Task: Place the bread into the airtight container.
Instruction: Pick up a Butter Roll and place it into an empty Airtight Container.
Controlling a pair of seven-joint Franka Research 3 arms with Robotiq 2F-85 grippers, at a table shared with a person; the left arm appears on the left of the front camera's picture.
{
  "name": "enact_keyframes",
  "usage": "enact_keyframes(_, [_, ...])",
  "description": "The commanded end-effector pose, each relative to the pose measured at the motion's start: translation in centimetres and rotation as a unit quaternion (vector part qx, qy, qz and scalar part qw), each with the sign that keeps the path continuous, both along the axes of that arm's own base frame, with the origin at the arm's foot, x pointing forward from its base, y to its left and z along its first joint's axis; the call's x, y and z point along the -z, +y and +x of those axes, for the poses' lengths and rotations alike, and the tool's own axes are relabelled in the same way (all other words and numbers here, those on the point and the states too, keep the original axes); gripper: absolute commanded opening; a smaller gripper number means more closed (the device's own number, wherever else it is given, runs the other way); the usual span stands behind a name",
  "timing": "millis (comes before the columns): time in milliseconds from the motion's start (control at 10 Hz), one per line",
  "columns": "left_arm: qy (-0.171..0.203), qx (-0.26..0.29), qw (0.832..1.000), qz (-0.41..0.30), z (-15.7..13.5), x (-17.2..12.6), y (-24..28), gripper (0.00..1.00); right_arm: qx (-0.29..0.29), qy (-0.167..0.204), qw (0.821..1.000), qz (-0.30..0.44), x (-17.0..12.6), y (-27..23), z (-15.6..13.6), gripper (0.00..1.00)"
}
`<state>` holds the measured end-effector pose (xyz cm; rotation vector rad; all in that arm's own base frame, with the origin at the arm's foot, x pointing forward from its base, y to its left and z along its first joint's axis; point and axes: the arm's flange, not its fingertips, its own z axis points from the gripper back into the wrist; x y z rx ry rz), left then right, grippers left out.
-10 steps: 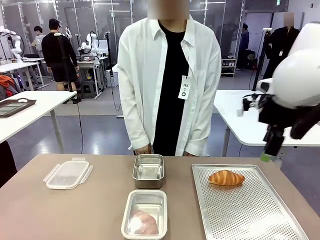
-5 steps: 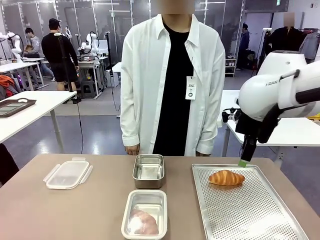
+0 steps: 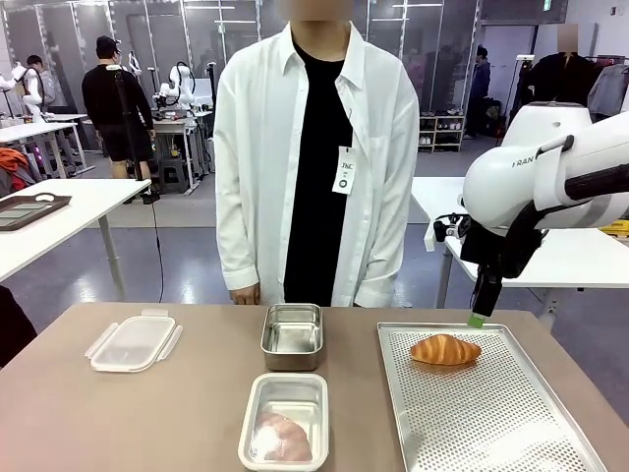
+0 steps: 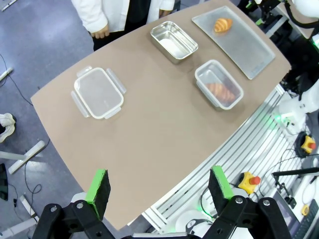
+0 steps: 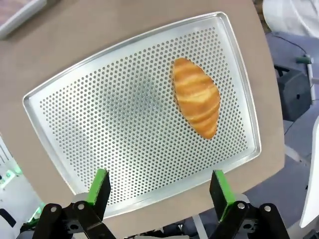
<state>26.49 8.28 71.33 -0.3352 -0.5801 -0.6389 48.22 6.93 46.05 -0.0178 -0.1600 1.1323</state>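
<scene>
A golden croissant, the bread (image 3: 445, 349), lies on the far part of a perforated metal tray (image 3: 491, 423). In the right wrist view the bread (image 5: 196, 97) sits beyond and to the right of my open right gripper (image 5: 158, 186). In the front view the right gripper (image 3: 478, 317) hangs over the tray's far edge, just above the bread. The clear airtight container (image 3: 285, 421) stands at the front middle with another piece of bread inside. My left gripper (image 4: 158, 181) is open, high above the table, with the container (image 4: 218, 83) far below it.
The clear lid (image 3: 134, 341) with clip flaps lies at the left. A steel container (image 3: 292, 335) stands behind the airtight one. A person in a white shirt stands at the far edge, hands down by the table.
My right arm swung in from the right and came down over the tray's far edge. The person shifted a little to the left.
</scene>
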Motion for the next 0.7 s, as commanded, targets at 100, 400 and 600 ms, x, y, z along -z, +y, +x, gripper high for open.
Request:
enact_keyframes(100, [-0.002,0.009,1.0,0.001,0.0,-0.2,0.1,1.0,0.0,0.0,1.0,0.0,0.0,0.0,0.0,1.0])
enact_keyframes(400, [-0.002,0.009,1.0,0.001,0.0,-0.2,0.1,1.0,-0.128,0.036,0.991,-0.001,3.1,1.2,4.1,1.0])
enact_keyframes(600, [-0.002,0.009,1.0,0.001,0.0,-0.2,0.1,1.0,-0.158,0.04,0.987,-0.002,4.8,1.5,6.4,1.0])
